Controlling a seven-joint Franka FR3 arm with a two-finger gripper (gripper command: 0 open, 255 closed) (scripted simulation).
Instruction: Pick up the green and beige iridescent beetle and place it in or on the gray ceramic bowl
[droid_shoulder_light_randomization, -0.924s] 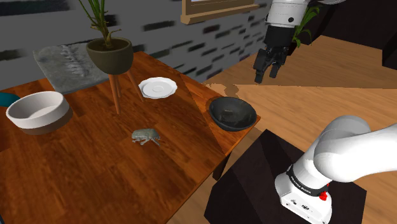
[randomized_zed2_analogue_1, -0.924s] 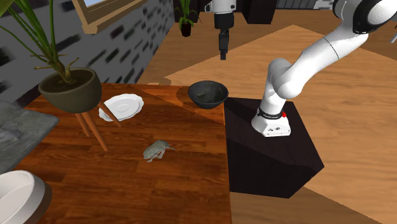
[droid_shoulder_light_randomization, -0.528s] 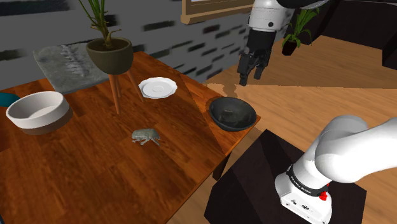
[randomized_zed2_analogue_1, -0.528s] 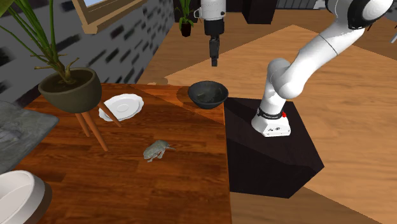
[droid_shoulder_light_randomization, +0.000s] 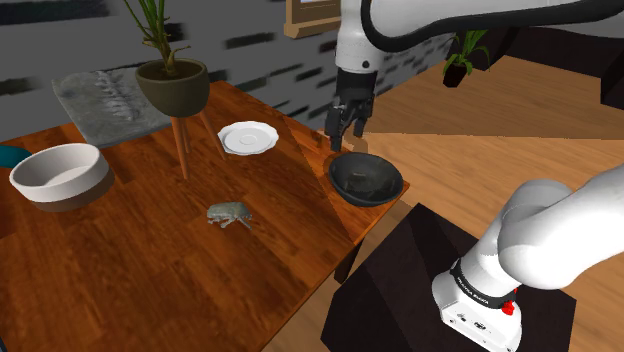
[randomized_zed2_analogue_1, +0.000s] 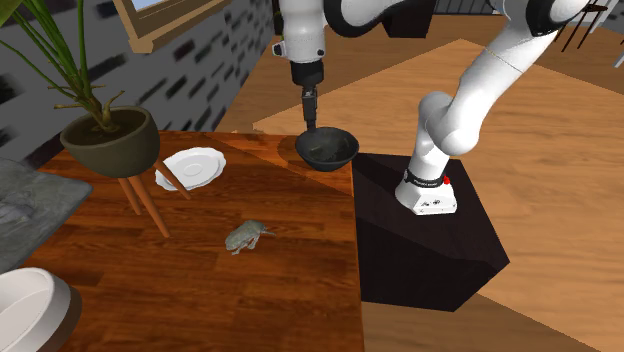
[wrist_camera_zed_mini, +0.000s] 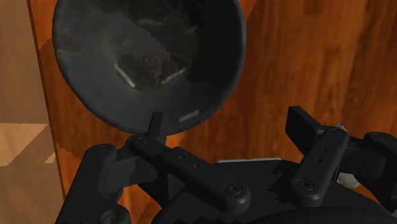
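The gripper (droid_shoulder_light_randomization: 343, 135) hangs just over the rim of the dark bowl (droid_shoulder_light_randomization: 366, 179), its fingers spread apart with nothing between them. The beetle (droid_shoulder_light_randomization: 228, 213) lies on the wooden table (droid_shoulder_light_randomization: 120, 265), well apart from the bowl toward the shoulder view's left, with a white plate (droid_shoulder_light_randomization: 246, 137) farther back

The reddish-brown wooden bench (droid_shoulder_light_randomization: 150, 270) carries a dark grey round bowl (droid_shoulder_light_randomization: 366, 179) at its corner on the shoulder view's right. A small grey-green beetle (droid_shoulder_light_randomization: 229, 213) lies near the middle. A white scalloped plate (droid_shoulder_light_randomization: 246, 137) sits near an olive plant pot on wooden legs (droid_shoulder_light_randomization: 174, 85). A grey stone-like slab (droid_shoulder_light_randomization: 105, 100) lies at the far edge. A wide white dish with a dark base (droid_shoulder_light_randomization: 59, 172) rests toward the left.
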